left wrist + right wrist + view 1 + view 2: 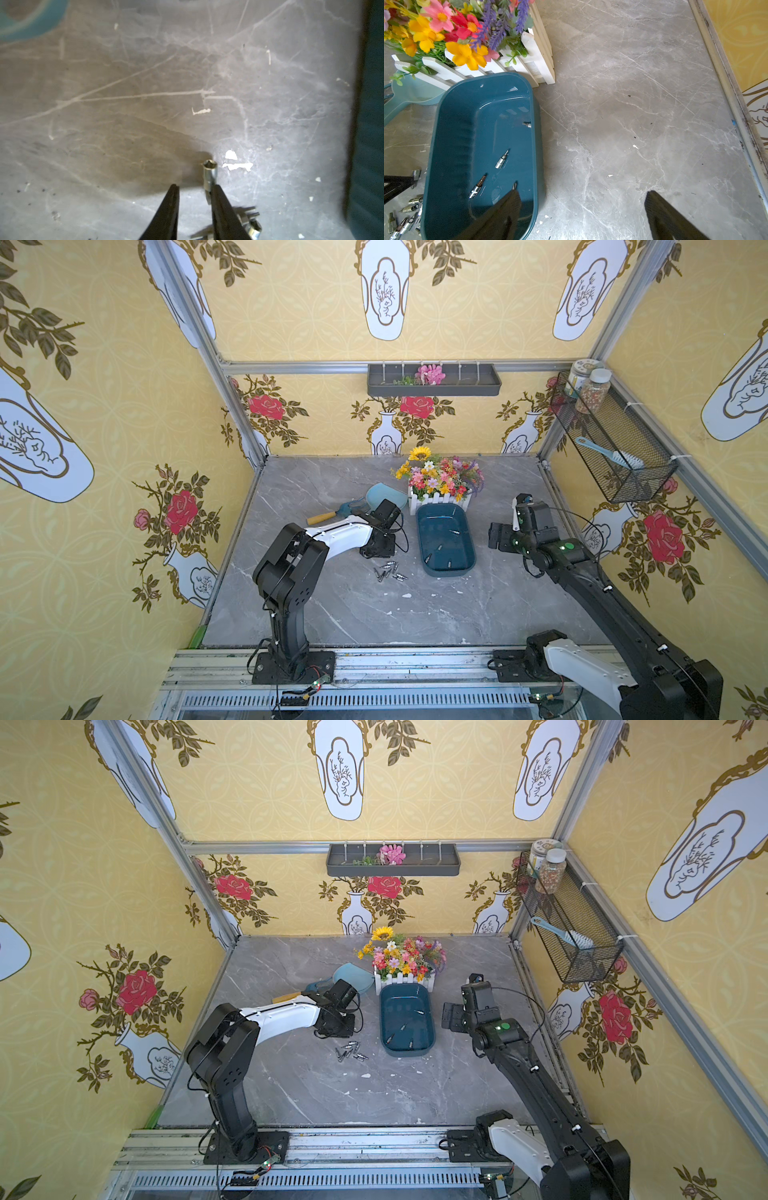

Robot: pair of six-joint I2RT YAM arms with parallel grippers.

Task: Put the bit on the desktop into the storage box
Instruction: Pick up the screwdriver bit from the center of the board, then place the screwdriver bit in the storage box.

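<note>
Several silver bits (390,570) (349,1050) lie in a loose cluster on the grey marble desktop (415,614), just left of the dark teal storage box (449,573) (409,1052). Several more bits (502,160) lie inside the box. My left gripper (195,187) points down over the cluster. Its jaws stand apart with nothing between them. One bit (209,172) lies against the tip of one finger, and other bits (251,224) lie beside it. My right gripper (581,195) is wide open and empty, right of the box (536,145).
A white fence planter of flowers (440,485) stands right behind the box. A light blue dustpan (386,493) and a wooden-handled trowel (328,516) lie behind my left wrist. A grey trough (432,381) hangs on the back wall, a wire basket (611,448) on the right wall.
</note>
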